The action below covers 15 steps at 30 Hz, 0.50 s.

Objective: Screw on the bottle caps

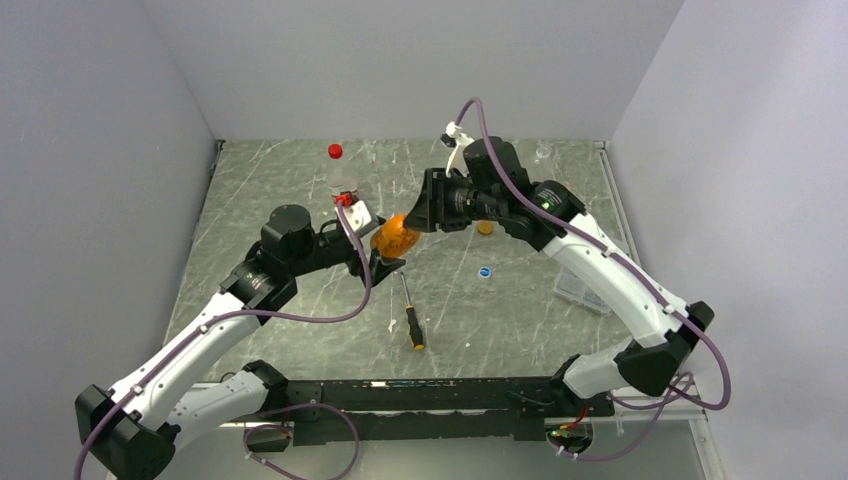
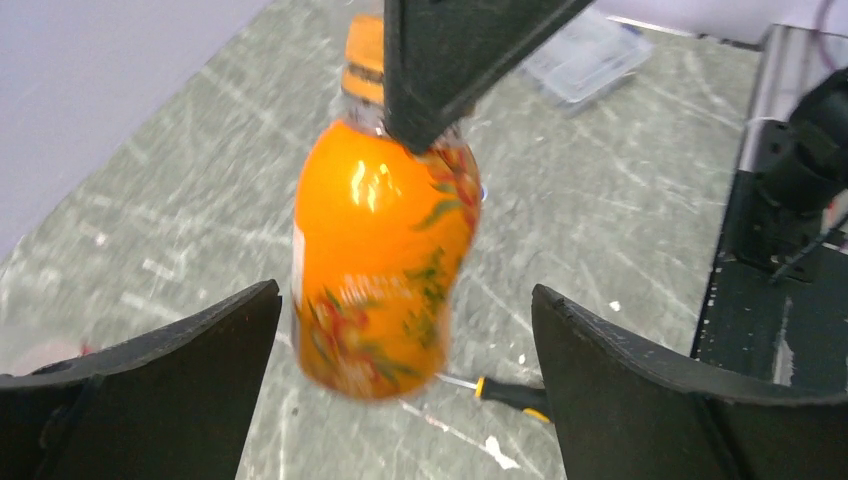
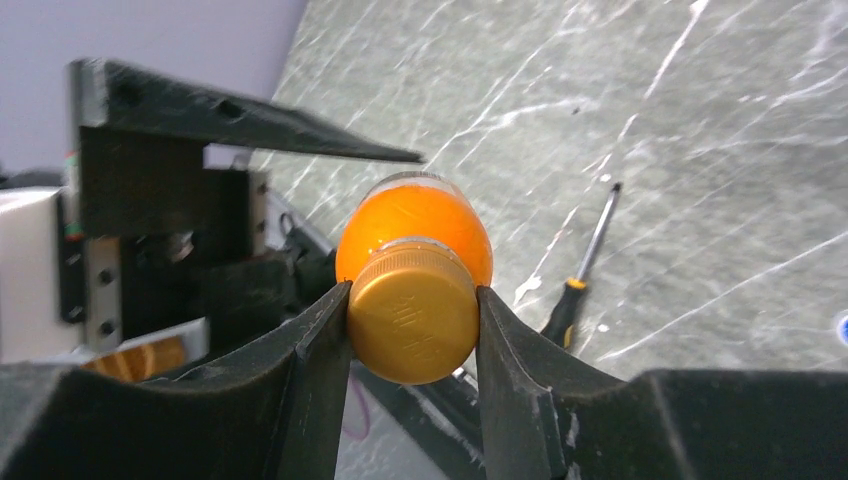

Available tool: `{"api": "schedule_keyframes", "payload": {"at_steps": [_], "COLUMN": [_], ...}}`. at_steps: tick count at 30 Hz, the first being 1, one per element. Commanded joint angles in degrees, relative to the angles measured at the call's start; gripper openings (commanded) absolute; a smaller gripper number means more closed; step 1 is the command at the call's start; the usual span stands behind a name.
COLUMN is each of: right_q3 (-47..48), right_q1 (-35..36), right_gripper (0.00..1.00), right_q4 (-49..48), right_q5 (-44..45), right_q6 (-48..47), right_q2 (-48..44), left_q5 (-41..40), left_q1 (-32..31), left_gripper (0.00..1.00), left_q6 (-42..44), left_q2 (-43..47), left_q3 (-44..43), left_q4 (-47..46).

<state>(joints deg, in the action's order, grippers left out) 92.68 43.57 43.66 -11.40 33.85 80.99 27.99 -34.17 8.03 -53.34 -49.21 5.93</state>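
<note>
Evidently my right fingers [image 3: 320, 340] clench the squat orange bottle's [image 3: 415, 215] gold plastic cap [image 3: 412, 325] for twisting; my left fingers [image 2: 200, 340] flank it, wide open.

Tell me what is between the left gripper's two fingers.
The orange bottle hangs inside the open left gripper, ungripped by it; the right gripper clamps its gold cap. The left wrist view shows this best.

Your top camera sits high at near side, looks down over whole table [image 1: 480, 330]. Your left wrist camera looks out between own fingers [image 2: 150, 390], close on orange bottle [image 2: 380, 270] side. Your right wrist camera faces cap [image 3: 412, 315] end-on, very close. All three views share orange bottle, screwdriver [image 1: 413, 330], table patch beneath.
</note>
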Motion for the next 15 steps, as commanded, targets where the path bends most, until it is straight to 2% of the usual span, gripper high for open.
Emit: {"api": "schedule_keyframes", "payload": {"at_steps": [1,9,15], "right_q3": [6.2,18.4,30.0], "right_q1": [-0.6,-1.0,-1.2], "right_gripper": [0.08,0.07,0.07], "right_q4": [-0.6,-2.5,-2.5], "right_q5": [9.4,17.8,19.9], "right_q6": [-5.2,-12.8,-16.8], "right_q2": [5.8,23.6,37.1], "left_q5": [-13.4,-34.1,-50.0], "left_q1": [0.0,0.1,0.1], "left_gripper": [0.99,0.99,0.99], "left_q6": [-2.6,-10.1,-11.3], "left_q2": [2.8,8.1,10.4], "left_q3": [-4.1,-5.9,-8.1], "left_q4": [7.4,15.5,21.9]}}
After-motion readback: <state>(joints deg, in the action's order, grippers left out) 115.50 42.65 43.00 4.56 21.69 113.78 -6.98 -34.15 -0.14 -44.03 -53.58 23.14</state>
